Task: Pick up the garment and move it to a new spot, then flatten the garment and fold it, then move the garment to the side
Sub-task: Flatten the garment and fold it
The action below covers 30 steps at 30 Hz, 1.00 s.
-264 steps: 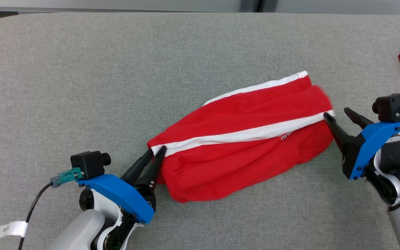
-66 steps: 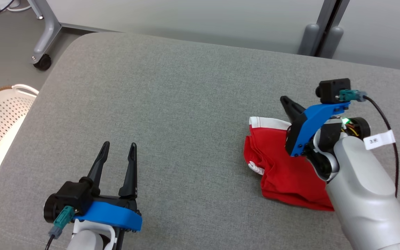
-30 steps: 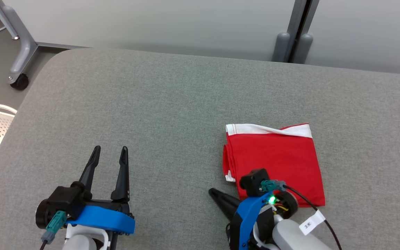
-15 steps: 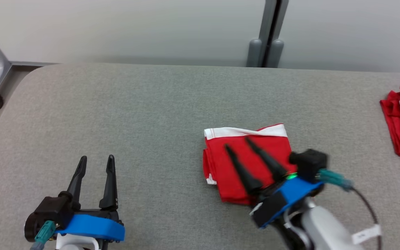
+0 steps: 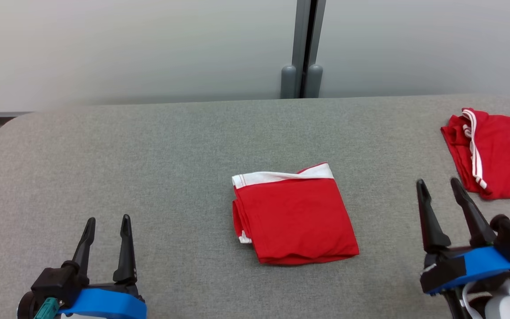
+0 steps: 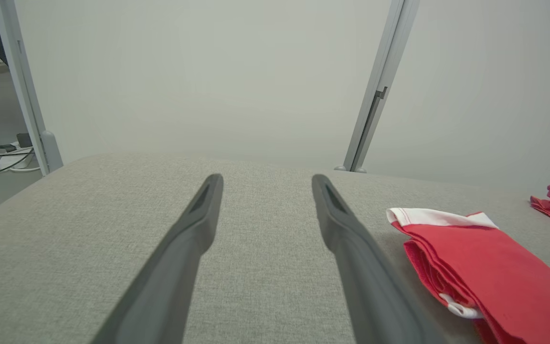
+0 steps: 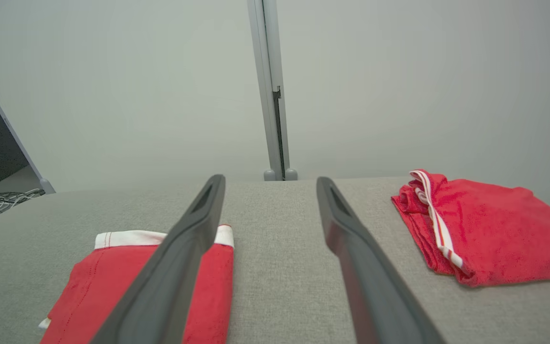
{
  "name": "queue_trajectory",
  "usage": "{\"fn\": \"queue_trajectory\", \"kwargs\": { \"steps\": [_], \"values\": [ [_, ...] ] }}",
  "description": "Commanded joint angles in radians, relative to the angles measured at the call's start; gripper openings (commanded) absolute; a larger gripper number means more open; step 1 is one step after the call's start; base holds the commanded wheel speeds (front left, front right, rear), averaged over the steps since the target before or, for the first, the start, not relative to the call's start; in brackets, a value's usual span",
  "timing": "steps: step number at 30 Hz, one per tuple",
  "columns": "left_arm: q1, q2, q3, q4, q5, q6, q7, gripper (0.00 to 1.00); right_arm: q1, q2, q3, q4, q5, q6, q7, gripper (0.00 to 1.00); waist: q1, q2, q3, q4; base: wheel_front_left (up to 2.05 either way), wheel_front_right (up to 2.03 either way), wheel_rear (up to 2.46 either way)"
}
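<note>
Grey woven cloth covers the tabletop (image 5: pixel 148 146), the biggest thing here, and at its far edge stands an upright metal post (image 5: pixel 303 48) that serves as the marker for all else. Nearly straight in front of that post, toward the robot, lies the red garment (image 5: pixel 295 221), folded into a compact square with stacked layers showing at its left edge. It rests flat on the tabletop and nothing touches it. Well to the right of the post sits a second red garment (image 5: pixel 498 150), folded in layers. Nearer the robot and right of the post, the right gripper (image 5: pixel 437 182) hovers with fingers spread wide and empty. Far to the post's left, the left gripper (image 5: pixel 108 219) does likewise. A white waistband (image 5: pixel 281 176) edges the folded garment on the side facing the post. Judging by this, the move, flattening and folding look done; only the shift to the side may remain, if it is not done already.
</note>
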Motion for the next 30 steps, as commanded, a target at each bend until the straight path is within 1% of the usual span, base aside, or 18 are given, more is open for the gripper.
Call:
{"fn": "queue_trajectory", "kwargs": {
  "steps": [1,5,14,22,30],
  "values": [
    [0.011,0.006,0.005,0.005,0.007,-0.001,-0.004,1.00,0.035,0.004,-0.027,0.002,-0.016,0.000,0.013,1.00,0.0001,0.0000,-0.015,-0.011,0.00,0.00,0.00],
    [0.017,0.006,0.010,0.018,0.013,0.001,-0.004,1.00,0.072,0.006,-0.057,0.006,-0.029,0.000,0.038,1.00,0.0001,0.0000,-0.037,-0.024,0.00,0.00,0.00],
    [0.034,0.009,0.002,0.039,0.008,0.009,0.004,1.00,0.115,0.006,-0.034,-0.005,-0.023,0.000,0.069,1.00,0.0001,0.0000,-0.062,-0.041,0.00,0.00,0.00],
    [0.041,0.014,-0.003,0.035,0.006,0.024,0.029,1.00,0.102,-0.006,-0.026,0.056,-0.003,0.000,0.037,1.00,0.0001,0.0000,-0.066,-0.031,0.00,0.00,0.00],
    [0.056,0.020,-0.008,0.012,0.001,0.035,0.041,1.00,0.093,-0.006,-0.015,0.072,0.007,0.000,0.027,1.00,0.0001,0.0000,-0.066,-0.023,0.00,0.00,0.00]
  ]
}}
